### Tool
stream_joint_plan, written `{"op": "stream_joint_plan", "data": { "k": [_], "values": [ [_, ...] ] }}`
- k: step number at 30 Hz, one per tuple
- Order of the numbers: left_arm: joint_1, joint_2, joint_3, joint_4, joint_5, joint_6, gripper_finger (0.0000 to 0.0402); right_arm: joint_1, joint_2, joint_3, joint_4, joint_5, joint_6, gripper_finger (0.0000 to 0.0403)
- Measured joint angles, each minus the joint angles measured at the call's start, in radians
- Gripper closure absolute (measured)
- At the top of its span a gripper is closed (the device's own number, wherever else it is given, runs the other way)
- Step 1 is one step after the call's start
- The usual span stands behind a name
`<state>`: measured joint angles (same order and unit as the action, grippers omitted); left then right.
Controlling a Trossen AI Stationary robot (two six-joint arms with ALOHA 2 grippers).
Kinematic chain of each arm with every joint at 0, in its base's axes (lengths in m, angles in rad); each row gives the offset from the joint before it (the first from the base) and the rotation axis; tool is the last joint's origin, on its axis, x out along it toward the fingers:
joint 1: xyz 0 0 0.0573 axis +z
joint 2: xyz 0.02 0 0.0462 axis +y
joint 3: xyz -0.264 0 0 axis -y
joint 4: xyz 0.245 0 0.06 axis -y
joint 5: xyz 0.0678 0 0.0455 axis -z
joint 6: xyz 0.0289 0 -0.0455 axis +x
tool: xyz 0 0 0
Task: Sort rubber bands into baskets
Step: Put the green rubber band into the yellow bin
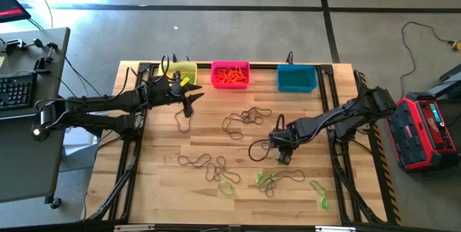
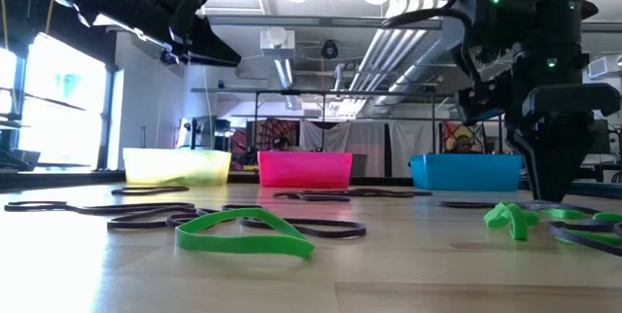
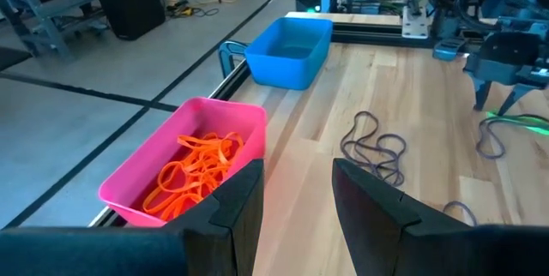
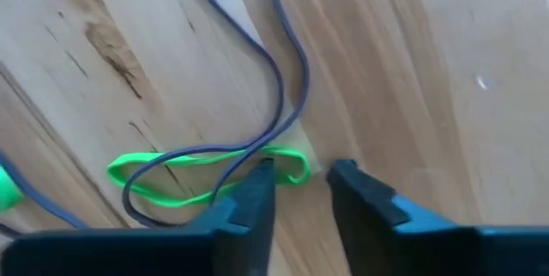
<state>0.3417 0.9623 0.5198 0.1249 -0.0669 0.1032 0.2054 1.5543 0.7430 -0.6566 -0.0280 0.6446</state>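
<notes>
Green rubber bands (image 1: pixel 266 181) and dark rubber bands (image 1: pixel 245 117) lie loose on the wooden table. At the far edge stand the yellow basket (image 1: pixel 181 73), the pink basket (image 1: pixel 230 75) holding orange bands (image 3: pixel 193 173), and the teal basket (image 1: pixel 297 78). My right gripper (image 4: pixel 302 173) points down, low over the table, open by a narrow gap. The end of a green band (image 4: pixel 206 169), crossed by a dark band (image 4: pixel 274 79), lies in that gap. My left gripper (image 3: pixel 298 177) hangs open and empty above the table near the yellow and pink baskets. My right gripper comes from above, pointing down. One fingertip (image 4: pixel 262 171) stands at the green band's rounded end (image 4: pixel 296 163), which lies flat on the wood inside the gap. Whether the finger touches the band, I cannot tell.
More dark bands (image 1: pixel 209 166) and green bands (image 1: pixel 320 194) lie near the table's front. Black cables run along the table's frame on both sides. A desk with a keyboard (image 1: pixel 16 88) stands to the left and a red case (image 1: pixel 428 127) to the right.
</notes>
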Motion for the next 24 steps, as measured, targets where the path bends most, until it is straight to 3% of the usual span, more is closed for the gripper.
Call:
{"op": "stream_joint_plan", "data": {
  "k": [5, 14, 24],
  "values": [
    [-0.002, 0.0, 0.0, 0.0, 0.044, -0.023, 0.0269, 0.002, -0.017, -0.002, -0.002, 0.019, -0.028, 0.0392],
    [-0.047, 0.0, 0.0, 0.007, 0.059, -0.046, 0.0269, 0.015, -0.069, 0.074, -0.133, 0.225, -0.018, 0.04],
    [-0.121, 0.038, 0.0, 0.02, 0.081, -0.095, 0.0269, 0.046, -0.071, 0.171, -0.188, 0.577, -0.063, 0.0401]
  ]
}}
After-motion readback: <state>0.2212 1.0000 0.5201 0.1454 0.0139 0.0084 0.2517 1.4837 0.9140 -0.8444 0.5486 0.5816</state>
